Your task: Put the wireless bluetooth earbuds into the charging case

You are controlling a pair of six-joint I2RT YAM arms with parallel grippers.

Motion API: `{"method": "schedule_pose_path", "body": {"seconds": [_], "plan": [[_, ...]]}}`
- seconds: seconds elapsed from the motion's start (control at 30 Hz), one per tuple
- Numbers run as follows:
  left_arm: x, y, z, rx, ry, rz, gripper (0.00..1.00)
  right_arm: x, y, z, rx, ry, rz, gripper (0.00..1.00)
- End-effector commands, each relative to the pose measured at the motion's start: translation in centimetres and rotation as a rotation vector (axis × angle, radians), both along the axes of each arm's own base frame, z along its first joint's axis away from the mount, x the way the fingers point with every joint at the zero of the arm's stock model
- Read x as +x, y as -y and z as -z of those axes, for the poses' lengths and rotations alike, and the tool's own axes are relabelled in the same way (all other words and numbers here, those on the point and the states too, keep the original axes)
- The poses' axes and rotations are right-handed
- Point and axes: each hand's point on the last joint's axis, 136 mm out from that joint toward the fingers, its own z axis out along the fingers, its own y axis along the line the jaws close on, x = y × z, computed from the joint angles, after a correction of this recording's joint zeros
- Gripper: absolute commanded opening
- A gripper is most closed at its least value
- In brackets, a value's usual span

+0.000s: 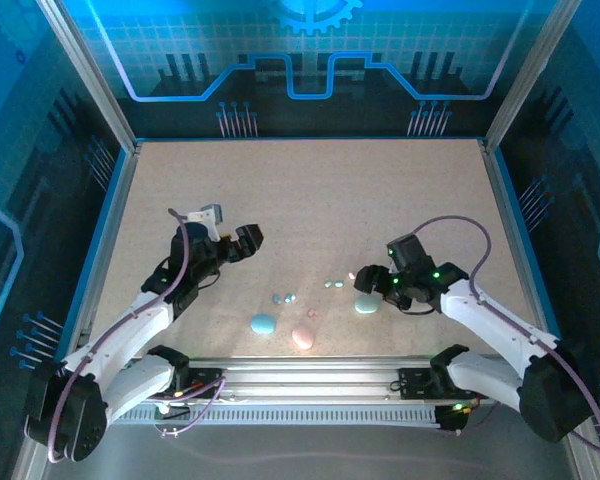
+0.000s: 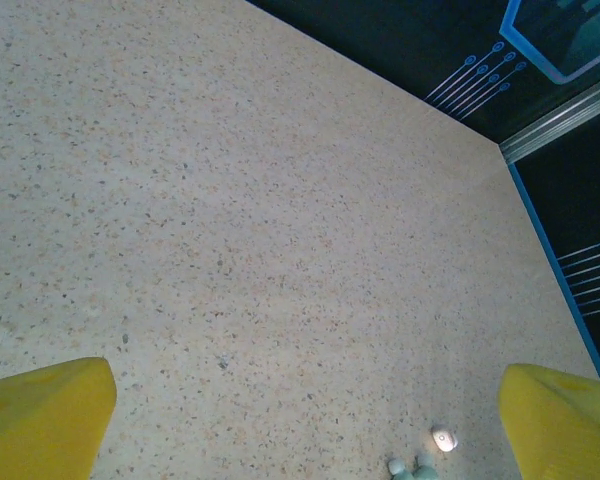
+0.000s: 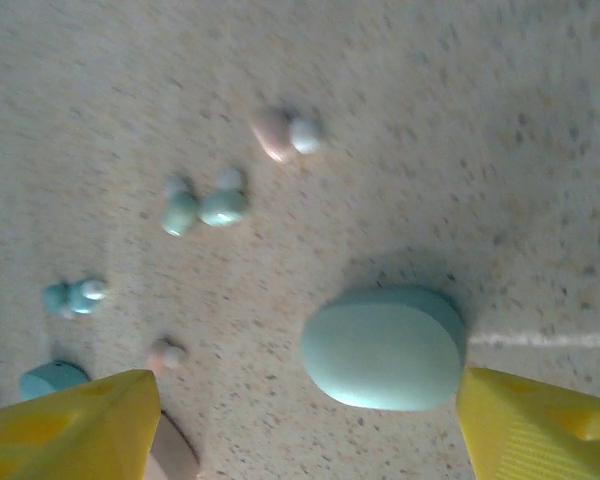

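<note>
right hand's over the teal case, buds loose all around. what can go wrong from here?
1. The teal case sits off-centre between the open jaws of the right hand, near one finger; closing may shove the rounded shell sideways instead of gripping it.
2. A pink earbud lies close to the other finger and could get knocked away.
3. The case looks shut, so no bud fits until it is opened.

On the desk, two light blue earbuds are counted, two teal-grey earbuds, and what appear to be two pink earbuds, lying apart and blurred: six in all. Three oval cases are counted: one blue case, one pink case, one teal case. Two claws are counted: the left claw and the right claw.
</note>
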Motion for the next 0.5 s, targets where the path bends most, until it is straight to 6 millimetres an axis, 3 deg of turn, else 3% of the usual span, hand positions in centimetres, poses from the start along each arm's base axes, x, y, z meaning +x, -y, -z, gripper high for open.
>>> {"method": "schedule_pose_path", "body": {"seconds": [0.0,0.23,0.47], "plan": [[0.2,0.7,-1.5,0.023,0.042,0.047,0.99,-1.6,0.3,2.0,-0.031,-0.096,0.088,0.8],[0.0,0.6,-3.1,0.014,0.081,0.044,0.99,-1.7,-0.9,3.5,-0.001,-0.126,0.122,0.79],[-0.2,0.4,-3.5,0.023,0.089,0.045,0.99,-0.2,-2.0,3.2,0.035,-0.08,0.107,0.77]]}}
